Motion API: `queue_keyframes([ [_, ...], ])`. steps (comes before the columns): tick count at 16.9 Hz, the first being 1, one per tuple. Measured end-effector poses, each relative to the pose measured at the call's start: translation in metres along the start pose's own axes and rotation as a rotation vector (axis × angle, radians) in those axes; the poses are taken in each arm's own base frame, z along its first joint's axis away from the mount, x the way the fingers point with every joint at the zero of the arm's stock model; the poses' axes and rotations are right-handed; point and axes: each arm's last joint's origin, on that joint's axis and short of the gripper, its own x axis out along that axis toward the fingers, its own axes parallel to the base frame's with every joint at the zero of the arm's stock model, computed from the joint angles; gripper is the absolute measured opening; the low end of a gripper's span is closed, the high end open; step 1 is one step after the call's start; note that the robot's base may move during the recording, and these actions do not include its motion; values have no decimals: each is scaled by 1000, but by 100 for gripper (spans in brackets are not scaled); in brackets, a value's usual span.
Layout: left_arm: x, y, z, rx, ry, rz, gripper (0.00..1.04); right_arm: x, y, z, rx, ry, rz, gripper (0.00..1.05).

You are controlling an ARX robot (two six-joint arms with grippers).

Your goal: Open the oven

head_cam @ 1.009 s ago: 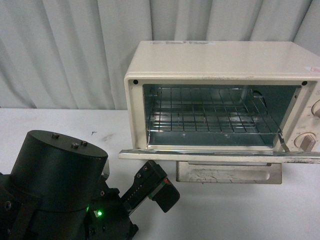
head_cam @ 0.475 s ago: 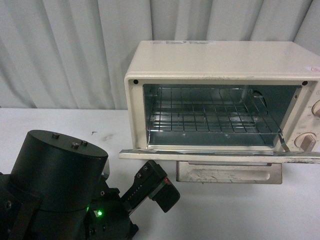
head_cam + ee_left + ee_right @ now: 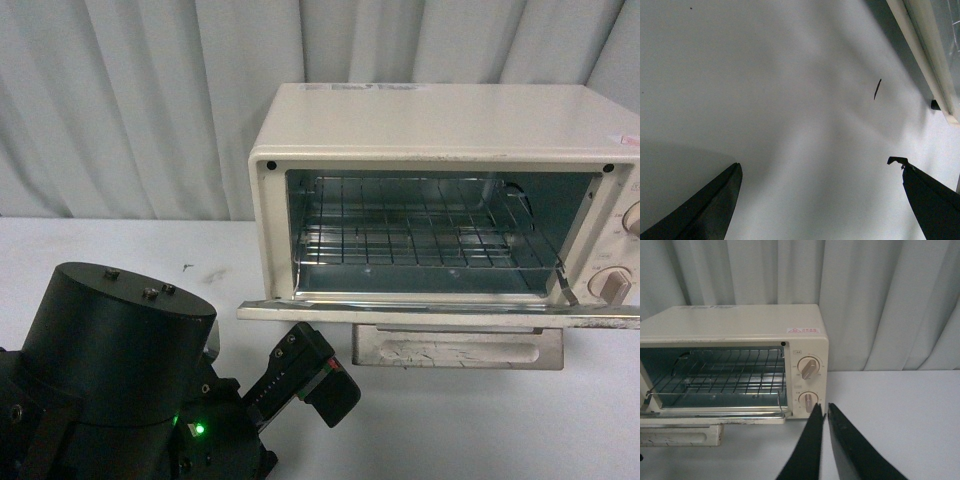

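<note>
Oven (image 3: 440,120) sits on the white counter (image 3: 120,245), right of centre in the front view, back against the curtain (image 3: 130,100). Door (image 3: 430,313) is dropped open, its wide handle (image 3: 455,347) on the near side, and the wire rack (image 3: 420,235) is exposed inside. Left tool (image 3: 816,164) is spread wide, holds nothing and hangs over bare counter near the door's left corner. Right tool (image 3: 824,407) is pressed together (nothing pinched), apart from the oven, facing the two knobs (image 3: 809,368).
</note>
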Motion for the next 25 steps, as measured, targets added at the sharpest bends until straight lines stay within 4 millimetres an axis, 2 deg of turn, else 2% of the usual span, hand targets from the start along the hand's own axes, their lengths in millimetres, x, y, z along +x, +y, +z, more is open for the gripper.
queue_keyframes([
  [9,0,0,0,0,0,0,98,0,0,0,0,0,0,97],
  [13,0,0,0,0,1,0,98,0,0,0,0,0,0,98],
  [15,-5,6,-5,-42,-195,-24,98,0,0,0,0,0,0,98],
  [17,-10,10,-4,-57,-250,-27,98,0,0,0,0,-1,0,98],
  [21,-31,11,-8,-12,-199,-78,98,0,0,0,0,0,0,98],
  [25,-57,19,-14,136,-80,-132,98,0,0,0,0,0,0,98],
])
